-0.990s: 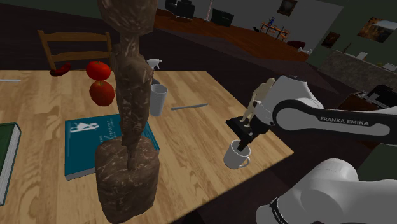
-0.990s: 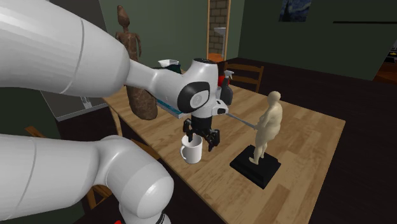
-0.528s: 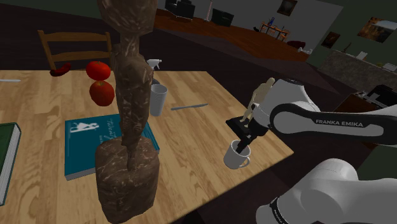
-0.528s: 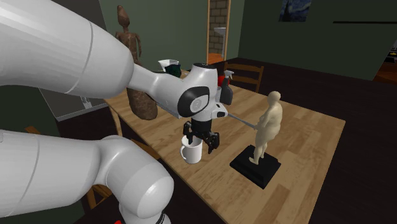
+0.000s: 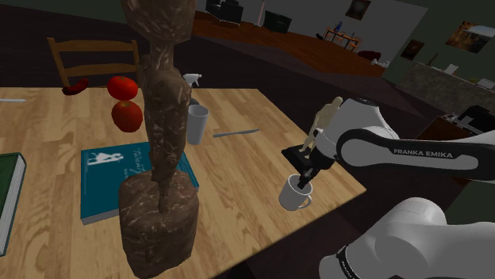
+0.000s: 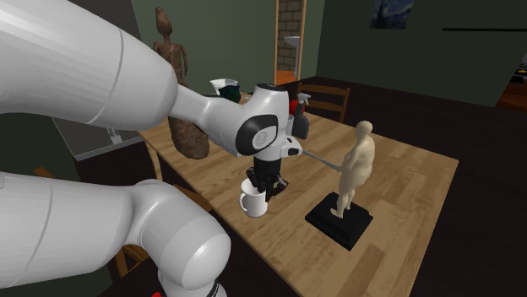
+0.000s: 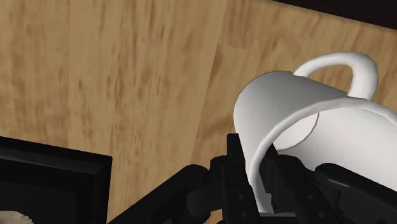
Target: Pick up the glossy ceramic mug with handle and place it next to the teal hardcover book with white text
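Nearest the shoulder camera a tall brown statue (image 5: 163,158) stands at the worktop's (image 5: 238,166) front edge, its base hiding part of the teal book (image 5: 107,170) that lies flat behind it with white print on its cover. A green book (image 5: 8,190) lies at the shoulder view's left edge. Toward that view's right, close to the worktop's near corner, the white mug (image 5: 295,195) stands upright on the wood, well apart from the teal book, with its handle turned away from the stand. The black pincer (image 5: 305,181) comes down onto it from above and is clenched on the mug's rim: in the wrist view the curved white wall (image 7: 299,102) passes between the two fingers (image 7: 238,172), one inside the cup and one outside, and the handle arches on the side away from them. The second exterior view has the pincer (image 6: 260,187) drawn narrow over the mug (image 6: 253,203). Just beyond the mug a pale figurine (image 5: 324,119) stands on a black base (image 7: 51,178). Farther along the worktop are a thin grey rod (image 5: 235,133), a grey cup (image 5: 197,124), and two red fruits (image 5: 125,115), with a wooden chair (image 5: 91,55) behind the far edge.
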